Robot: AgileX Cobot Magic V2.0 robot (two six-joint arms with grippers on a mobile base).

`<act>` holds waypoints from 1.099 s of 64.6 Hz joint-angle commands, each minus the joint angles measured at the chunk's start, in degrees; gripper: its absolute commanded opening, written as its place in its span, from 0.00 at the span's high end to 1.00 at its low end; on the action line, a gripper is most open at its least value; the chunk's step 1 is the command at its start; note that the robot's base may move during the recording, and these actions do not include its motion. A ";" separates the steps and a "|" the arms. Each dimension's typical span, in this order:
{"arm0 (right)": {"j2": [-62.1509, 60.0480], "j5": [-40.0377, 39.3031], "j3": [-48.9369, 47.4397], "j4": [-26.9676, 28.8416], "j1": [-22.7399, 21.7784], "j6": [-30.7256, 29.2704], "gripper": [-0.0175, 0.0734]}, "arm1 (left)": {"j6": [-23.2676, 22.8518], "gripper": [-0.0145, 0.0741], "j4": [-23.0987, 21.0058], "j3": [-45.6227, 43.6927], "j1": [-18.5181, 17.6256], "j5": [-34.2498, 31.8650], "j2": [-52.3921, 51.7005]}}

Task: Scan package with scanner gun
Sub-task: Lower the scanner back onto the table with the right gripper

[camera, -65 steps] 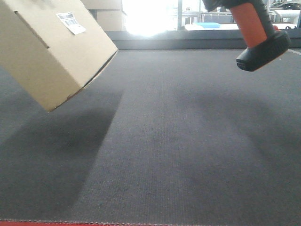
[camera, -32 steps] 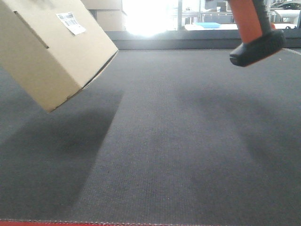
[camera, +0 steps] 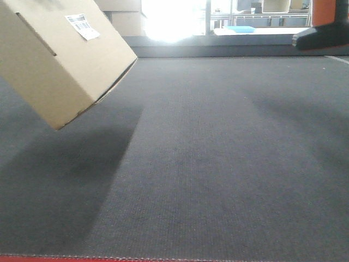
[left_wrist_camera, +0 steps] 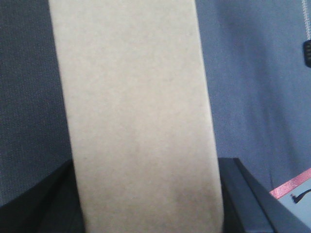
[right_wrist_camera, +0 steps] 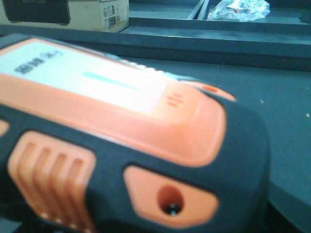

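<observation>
The package [camera: 65, 60] hangs tilted in the air at upper left, above the grey surface [camera: 207, 164], with its white label [camera: 83, 26] on the upward face. The left claw [left_wrist_camera: 148, 204] grips it, dark fingers [left_wrist_camera: 243, 194] against both sides. The scanner [camera: 323, 34] is aloft at the top right edge, well apart from the package, showing only its orange handle and black base. The right claw holds it.

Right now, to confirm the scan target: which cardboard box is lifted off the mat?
The big tan package, tilted in the air at the front view's left, white barcode label on top. The stacked boxes behind it sit level.
</observation>
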 commanded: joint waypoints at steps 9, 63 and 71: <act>-0.57 -18.03 10.15 1.86 -0.31 -0.15 0.98 | 0.04 0.96 -1.64 -0.40 0.16 0.19 -0.93; 14.21 -27.57 12.62 1.86 -0.31 0.38 0.98 | 0.04 0.96 -1.64 -0.40 0.16 -0.18 -0.93; 14.43 -27.36 12.62 1.86 -0.31 0.38 0.98 | 0.04 0.96 -1.64 -0.40 0.16 -0.18 -0.93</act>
